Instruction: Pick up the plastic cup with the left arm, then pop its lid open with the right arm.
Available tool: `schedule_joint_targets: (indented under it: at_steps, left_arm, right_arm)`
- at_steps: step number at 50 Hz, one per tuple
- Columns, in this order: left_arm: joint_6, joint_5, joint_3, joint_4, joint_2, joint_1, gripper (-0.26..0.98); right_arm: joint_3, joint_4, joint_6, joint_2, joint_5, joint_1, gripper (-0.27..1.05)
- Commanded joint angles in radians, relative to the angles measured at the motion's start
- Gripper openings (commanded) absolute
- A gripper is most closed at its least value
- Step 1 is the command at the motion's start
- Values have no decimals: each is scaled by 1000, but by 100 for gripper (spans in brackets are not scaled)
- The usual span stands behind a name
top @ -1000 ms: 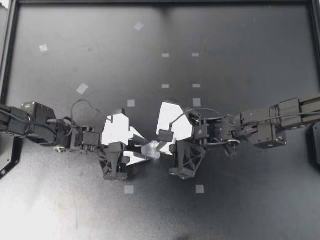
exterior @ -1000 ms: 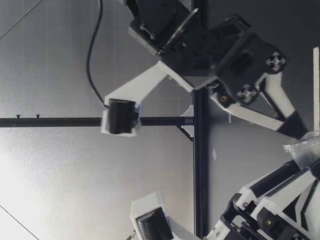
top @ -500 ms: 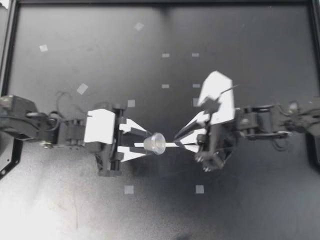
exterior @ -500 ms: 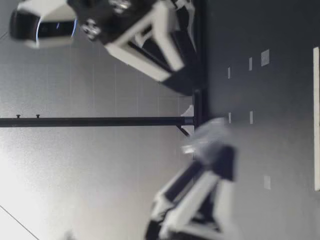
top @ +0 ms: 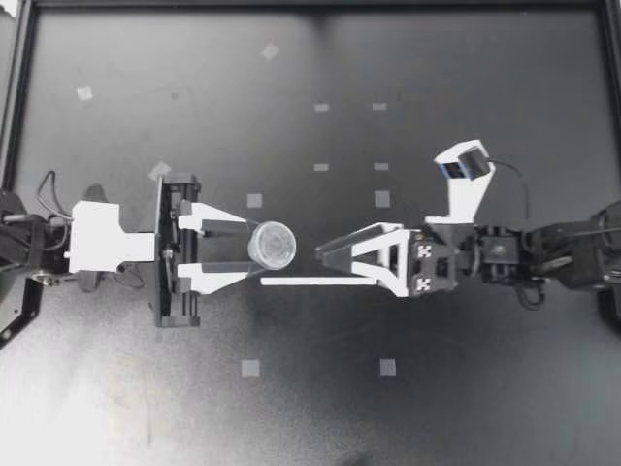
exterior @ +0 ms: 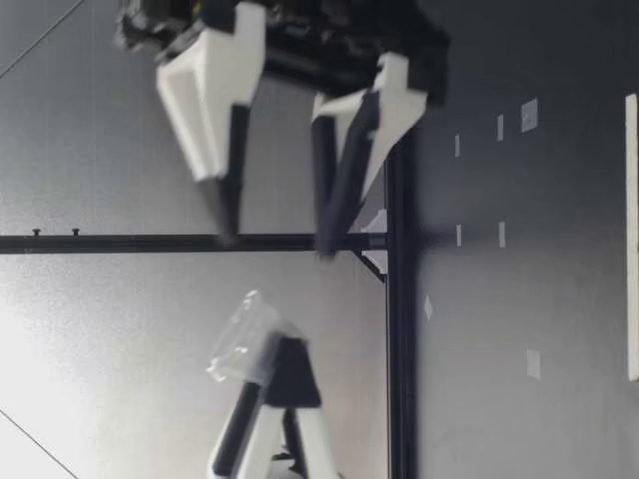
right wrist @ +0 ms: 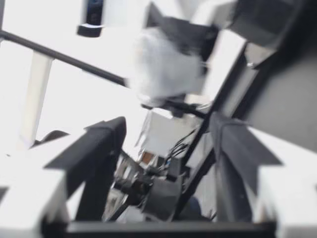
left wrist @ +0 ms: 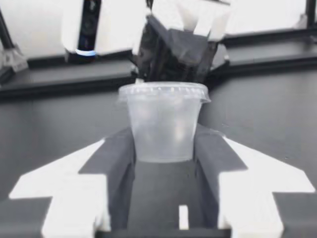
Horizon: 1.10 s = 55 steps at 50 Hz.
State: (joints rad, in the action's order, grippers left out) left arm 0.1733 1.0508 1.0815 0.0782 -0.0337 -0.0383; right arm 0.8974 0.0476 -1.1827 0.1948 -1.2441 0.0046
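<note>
Your left gripper point(top: 250, 249) pinches the cup point(top: 274, 243) upright; your right gripper point(top: 293, 266), jaws spread, points at it, near but apart.

A dark counter point(top: 485, 58) carries small pale tape squares point(top: 254, 200) scattered well apart, one lone square point(top: 84, 94) near a far corner. A black frame point(top: 14, 107) edges it; in the low view a thin black rail point(exterior: 120, 242) crosses a pale backdrop
</note>
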Motion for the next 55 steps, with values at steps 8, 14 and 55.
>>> schedule_joint_targets:
  at_steps: [8, 14, 55]
  left_arm:
    - [-3, -2, -23, 0, 3, -2, 14]
    - [-5, -3, -23, 0, 3, 0, 14]
    - [-63, -41, -32, 0, 26, -2, 14]
  right_arm:
    - [-81, 118, 0, -43, 69, -43, 68]
    - [-84, 124, 2, -78, 71, -48, 68]
    - [-18, 368, 796, -275, 281, -138, 68]
